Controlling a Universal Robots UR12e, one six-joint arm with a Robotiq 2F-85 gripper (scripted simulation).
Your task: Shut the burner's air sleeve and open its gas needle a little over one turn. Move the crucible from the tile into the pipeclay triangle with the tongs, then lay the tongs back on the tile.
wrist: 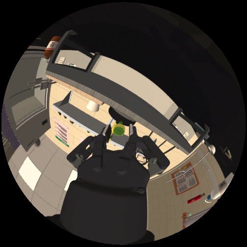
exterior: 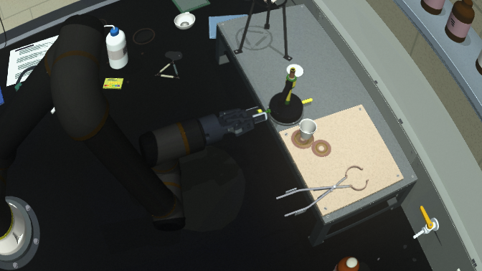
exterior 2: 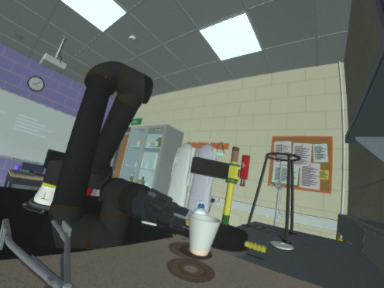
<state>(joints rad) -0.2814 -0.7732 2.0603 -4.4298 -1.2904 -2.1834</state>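
The burner [exterior: 287,104] stands on the grey stand, a dark round base with an upright tube and a green and yellow air sleeve [exterior: 291,79] near its top. A green needle knob [wrist: 119,129] sticks out of the base toward the arm. My gripper [wrist: 119,131] is open, its fingers either side of that knob, and it holds nothing. A yellow stub [exterior: 307,101] sticks out of the base's far side. The white crucible [exterior: 307,129] stands on a ring mark on the tan tile [exterior: 344,154]. The tongs [exterior: 324,188] lie on the tile, handles past its front edge.
The stand's front edge [exterior: 258,104] runs just under the gripper. The tripod [exterior: 267,25] with the pipeclay triangle stands at the stand's far end. A wash bottle [exterior: 116,46], a white dish [exterior: 184,20] and papers lie on the dark bench to the left.
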